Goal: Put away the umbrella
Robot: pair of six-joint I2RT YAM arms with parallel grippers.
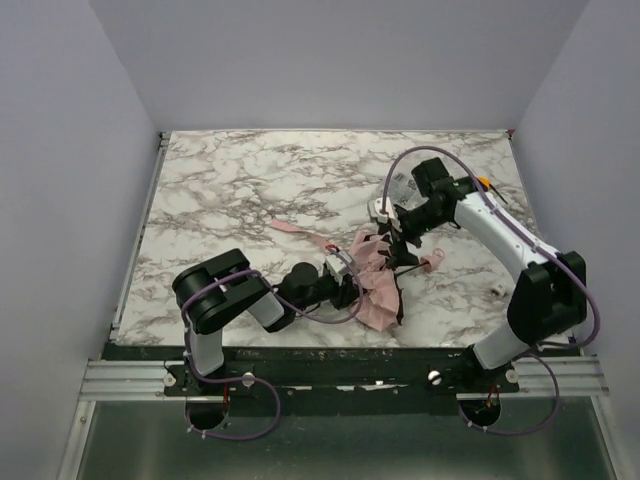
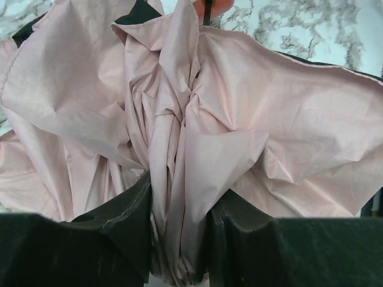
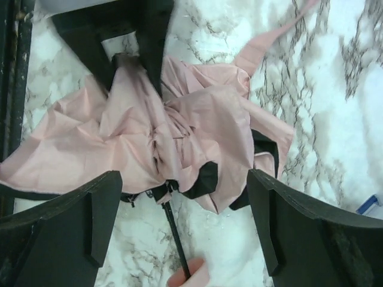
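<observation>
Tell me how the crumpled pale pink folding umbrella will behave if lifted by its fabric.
Probably floppy: the pale pink fabric folding umbrella lies in loose crumpled folds, so the canopy would likely sag and trail. Thin fabric pinched in the left end effector may slip out. The thin dark shaft looks stiff, likely a firmer hold.

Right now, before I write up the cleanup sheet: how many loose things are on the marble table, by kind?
umbrella: 1
plastic packet: 1
small white bit, too small to identify: 1
small orange item: 1
Total: 4
</observation>
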